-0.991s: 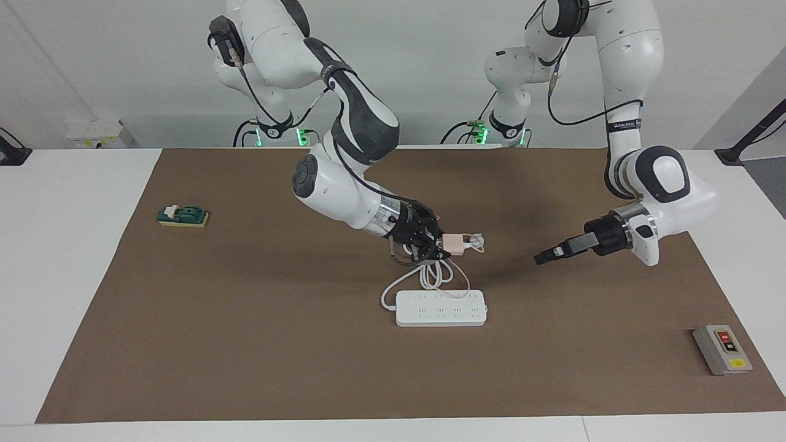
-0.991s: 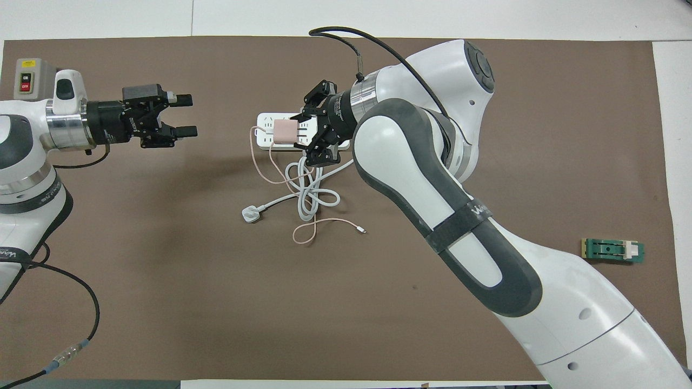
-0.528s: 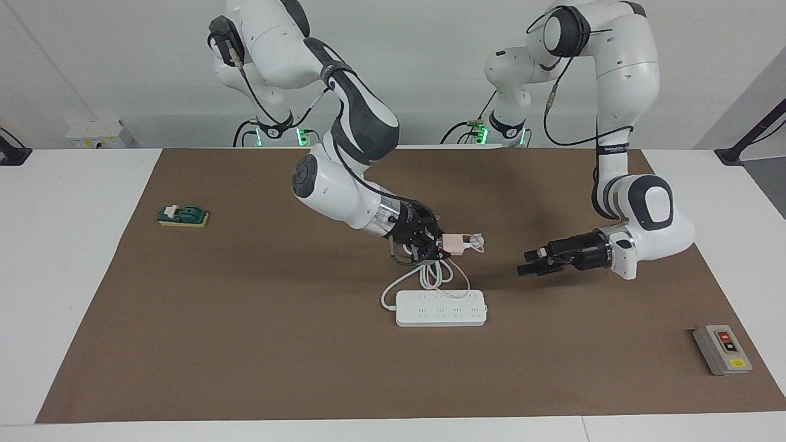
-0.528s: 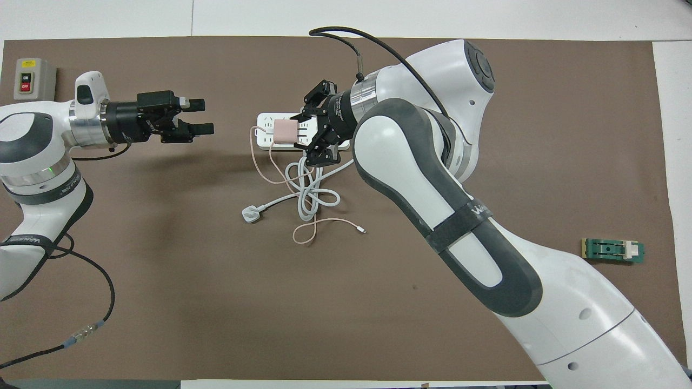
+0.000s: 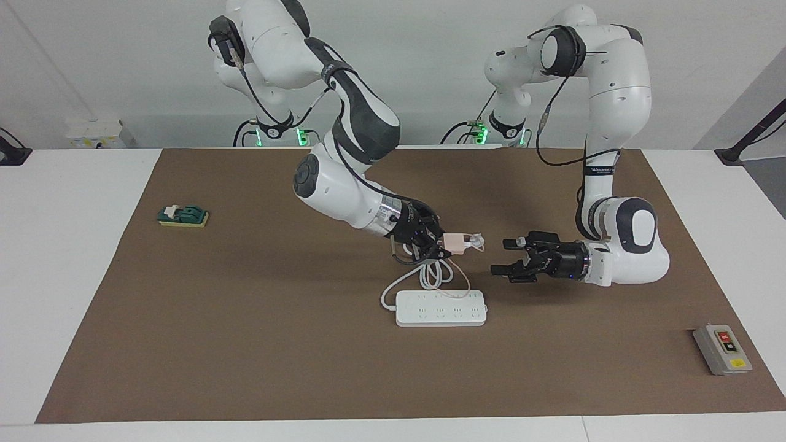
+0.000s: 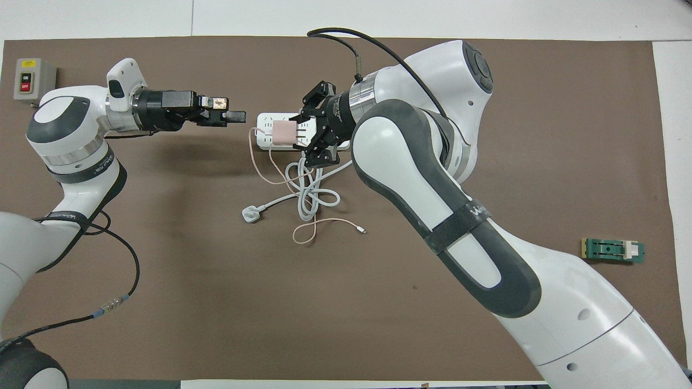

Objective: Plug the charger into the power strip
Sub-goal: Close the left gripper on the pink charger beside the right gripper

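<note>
Left gripper (image 5: 505, 258) has swung in over the last second, jaws open, now level with the charger (image 5: 455, 243) and just beside it. Right gripper (image 5: 437, 246) hasn't moved, jaws clamped on the charger, held over the cord tangle beside the power strip (image 5: 441, 308). Looks like a handover or regrip, not insertion yet.

We see the right gripper (image 5: 443, 245) clamped on the pale-pink charger (image 5: 455, 243), holding it in the air over the cords piled just on the robots' side of the white power strip (image 5: 441, 307), its thin pink cable (image 5: 459, 275) trailing down toward the strip. The left gripper (image 5: 503, 258) is held level with the charger with fingers apart, above the brown mat (image 5: 245, 344) beside the strip's end toward the left arm, pointing at the charger and not touching it.
</note>
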Controlling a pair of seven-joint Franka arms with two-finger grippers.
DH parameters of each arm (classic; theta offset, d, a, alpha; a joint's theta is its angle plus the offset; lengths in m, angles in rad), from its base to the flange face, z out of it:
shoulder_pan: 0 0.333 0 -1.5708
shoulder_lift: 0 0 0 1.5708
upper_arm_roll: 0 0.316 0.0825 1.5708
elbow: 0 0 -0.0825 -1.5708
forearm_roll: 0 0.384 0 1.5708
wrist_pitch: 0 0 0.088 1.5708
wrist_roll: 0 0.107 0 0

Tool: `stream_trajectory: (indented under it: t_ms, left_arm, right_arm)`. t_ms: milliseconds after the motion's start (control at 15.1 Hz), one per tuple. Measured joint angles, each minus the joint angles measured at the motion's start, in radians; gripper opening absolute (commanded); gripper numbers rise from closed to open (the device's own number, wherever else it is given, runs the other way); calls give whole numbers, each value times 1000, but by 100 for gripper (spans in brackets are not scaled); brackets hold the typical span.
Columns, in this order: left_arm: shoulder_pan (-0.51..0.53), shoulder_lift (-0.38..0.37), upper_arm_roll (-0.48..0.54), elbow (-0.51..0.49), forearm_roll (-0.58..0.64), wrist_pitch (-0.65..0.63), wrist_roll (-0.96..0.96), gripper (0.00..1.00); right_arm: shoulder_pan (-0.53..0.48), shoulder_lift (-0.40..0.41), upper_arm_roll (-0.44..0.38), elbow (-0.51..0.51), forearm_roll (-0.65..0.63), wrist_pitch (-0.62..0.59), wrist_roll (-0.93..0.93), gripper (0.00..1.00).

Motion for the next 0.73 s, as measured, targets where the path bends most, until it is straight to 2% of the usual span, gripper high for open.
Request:
stream_trajectory:
  t_ms: [396, 727]
  left_arm:
    - [-56, -58, -6, -66, 3, 47, -54, 100]
    - [-60, -90, -3, -97, 8, 117, -142, 100]
  right_arm:
    - [0, 0, 0, 0, 0, 0, 0, 0]
    - [1, 0, 1, 0, 0, 0, 0, 0]
